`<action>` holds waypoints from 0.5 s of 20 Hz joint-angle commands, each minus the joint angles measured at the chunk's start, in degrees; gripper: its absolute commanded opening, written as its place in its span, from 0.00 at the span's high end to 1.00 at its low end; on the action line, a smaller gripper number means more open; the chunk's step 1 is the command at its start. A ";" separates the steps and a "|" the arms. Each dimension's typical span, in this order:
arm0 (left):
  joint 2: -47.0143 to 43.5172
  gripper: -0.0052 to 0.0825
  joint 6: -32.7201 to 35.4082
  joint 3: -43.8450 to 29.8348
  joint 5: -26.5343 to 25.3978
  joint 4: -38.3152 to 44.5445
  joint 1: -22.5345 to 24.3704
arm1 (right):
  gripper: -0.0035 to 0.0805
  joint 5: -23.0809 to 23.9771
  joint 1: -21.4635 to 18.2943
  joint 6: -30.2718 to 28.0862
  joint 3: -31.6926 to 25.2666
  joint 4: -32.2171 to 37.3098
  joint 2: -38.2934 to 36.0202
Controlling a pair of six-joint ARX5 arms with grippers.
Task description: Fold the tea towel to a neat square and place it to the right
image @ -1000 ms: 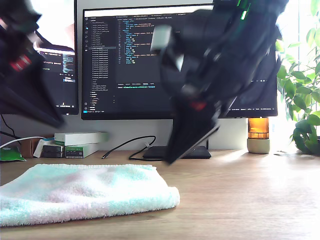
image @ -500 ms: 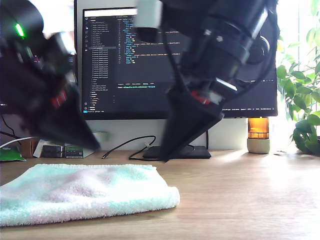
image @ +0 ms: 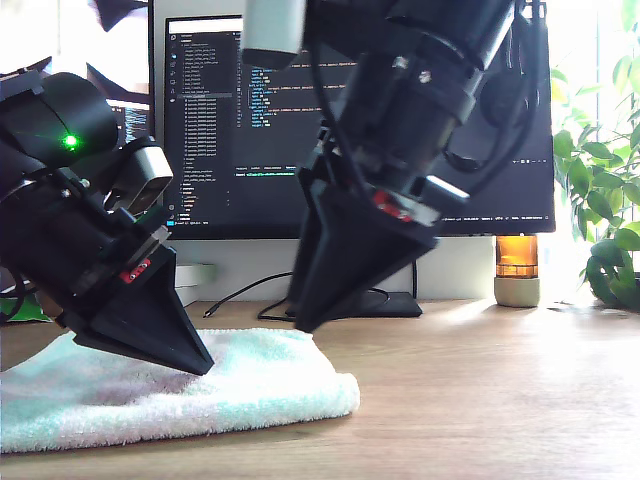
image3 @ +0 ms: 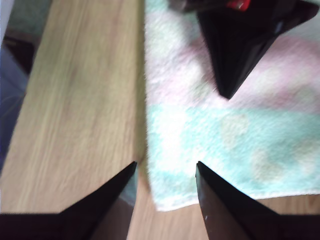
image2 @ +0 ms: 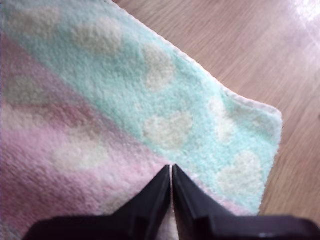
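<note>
Fluffy mint, pink and white tea towel lies folded; my first gripper's fingers closed, my second gripper's apart.

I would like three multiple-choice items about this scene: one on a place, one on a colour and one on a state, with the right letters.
1. Where does the tea towel lie?
A. the exterior view's left
B. the exterior view's right
C. on a shelf

2. Which colours show on it?
A. red and black
B. mint, pink and white
C. blue only

3. How is my first claw?
A. wide open
B. holding a box
C. shut

Answers: 1 A, it fills that lower side. 2 B, both wrist views show these. 3 C, its tips meet, unlike my open second claw.
</note>
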 commanded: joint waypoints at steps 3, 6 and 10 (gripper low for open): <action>2.12 0.97 -0.85 0.04 -0.44 0.44 0.11 | 0.56 -0.04 0.61 -0.37 0.07 0.31 3.67; 3.78 0.97 -0.85 0.04 -0.39 0.39 0.11 | 0.56 -0.02 0.59 -0.37 0.07 0.28 4.87; 4.96 0.97 -0.85 0.04 -0.39 0.37 0.11 | 0.56 0.04 0.59 -0.33 0.07 1.14 6.60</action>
